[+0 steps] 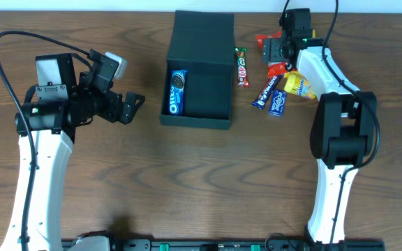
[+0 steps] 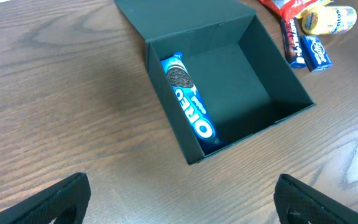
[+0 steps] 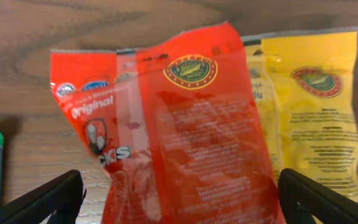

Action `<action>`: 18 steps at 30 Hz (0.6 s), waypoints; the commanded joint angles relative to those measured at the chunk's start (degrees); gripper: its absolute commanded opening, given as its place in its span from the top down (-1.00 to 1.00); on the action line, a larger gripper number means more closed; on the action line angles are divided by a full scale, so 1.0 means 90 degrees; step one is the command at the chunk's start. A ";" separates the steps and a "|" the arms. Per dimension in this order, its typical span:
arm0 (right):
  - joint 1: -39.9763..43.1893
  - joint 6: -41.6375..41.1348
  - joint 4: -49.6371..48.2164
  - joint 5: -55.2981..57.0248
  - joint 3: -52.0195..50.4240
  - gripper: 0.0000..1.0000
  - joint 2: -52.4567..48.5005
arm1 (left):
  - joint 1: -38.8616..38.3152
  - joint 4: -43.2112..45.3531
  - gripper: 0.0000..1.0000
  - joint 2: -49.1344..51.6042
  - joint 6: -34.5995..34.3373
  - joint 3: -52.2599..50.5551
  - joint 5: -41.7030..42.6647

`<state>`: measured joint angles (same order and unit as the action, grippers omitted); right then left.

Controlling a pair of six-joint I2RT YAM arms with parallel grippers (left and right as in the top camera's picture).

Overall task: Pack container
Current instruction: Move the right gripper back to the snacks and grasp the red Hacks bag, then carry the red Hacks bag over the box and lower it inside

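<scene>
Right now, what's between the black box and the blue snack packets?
One thin candy bar lies on the table between the container and the blue packets, close beside the container's wall. The overhead view shows it clearly.

A brown wood-grain table [image 1: 187, 174] fills the view.

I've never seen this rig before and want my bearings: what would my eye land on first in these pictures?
The open black container mid-table draws the eye first, a blue Oreo pack lying alone along one side wall. Next come the bright colours beside it: a red packet fills the right wrist view, a yellow packet next to it, with the right gripper open over them.
</scene>
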<state>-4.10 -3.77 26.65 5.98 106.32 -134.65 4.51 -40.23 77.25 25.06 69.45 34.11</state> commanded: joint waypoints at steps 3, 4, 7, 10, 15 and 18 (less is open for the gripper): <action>-0.0053 0.0100 0.0019 0.0027 -0.0029 -0.88 -0.0160 | 0.0039 0.0000 -0.91 0.0046 -0.0097 0.0087 -0.0041; -0.0053 0.0100 0.0012 0.0027 -0.0029 -0.84 -0.0160 | 0.0039 -0.0002 -0.91 0.0046 -0.0097 0.0087 -0.0073; -0.0053 0.0100 0.0010 0.0075 -0.0029 -0.56 -0.0160 | 0.0039 0.0000 -0.91 0.0046 -0.0097 0.0087 -0.0177; -0.0053 0.0100 0.0012 0.0124 -0.0029 -0.32 -0.0160 | 0.0039 -0.0002 -0.91 0.0046 -0.0097 0.0087 -0.0177; -0.0053 0.0095 0.0005 0.0121 -0.0027 -0.04 -0.0160 | 0.0039 -0.0002 -0.91 0.0046 -0.0097 0.0087 -0.0177; -0.0053 0.0092 -0.0007 0.0119 -0.0017 0.16 -0.0155 | 0.0039 -0.0002 -0.90 0.0046 -0.0097 0.0087 -0.0177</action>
<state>-4.12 -3.11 26.52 6.04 106.32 -135.46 4.51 -40.21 77.25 25.06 69.45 32.80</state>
